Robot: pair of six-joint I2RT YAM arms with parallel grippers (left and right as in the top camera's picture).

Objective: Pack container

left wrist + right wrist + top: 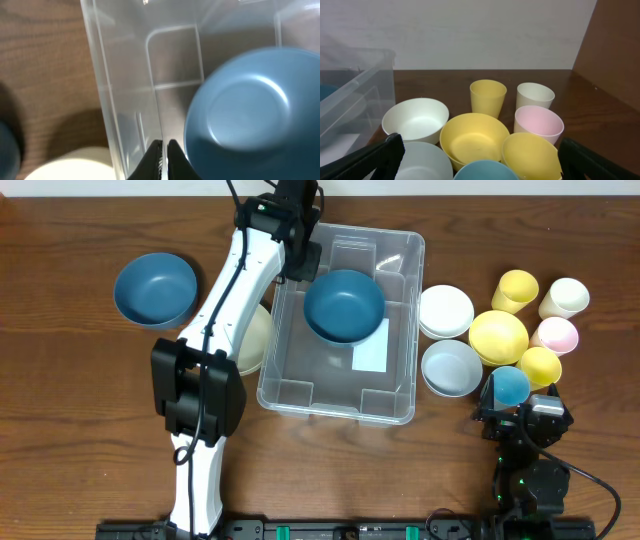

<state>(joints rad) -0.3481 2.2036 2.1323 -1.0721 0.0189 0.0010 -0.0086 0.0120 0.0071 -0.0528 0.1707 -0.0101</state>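
One clear container (300,370) sits mid-surface (80,400) in the overhead view. A blue bowl (344,305) lies inside, by a white label (370,357) with no legible writing.

Left wrist: the left claw (164,159) is pinched together, empty, beside the container's wall.

Right wrist: the right claw (480,160) gapes wide near the cups (535,122), gripping nothing.

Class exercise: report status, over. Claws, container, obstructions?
Left claw shut, at container far-left corner. Right claw open, empty, facing yellow bowl. Container holds one blue bowl. Only left arm overhangs it.
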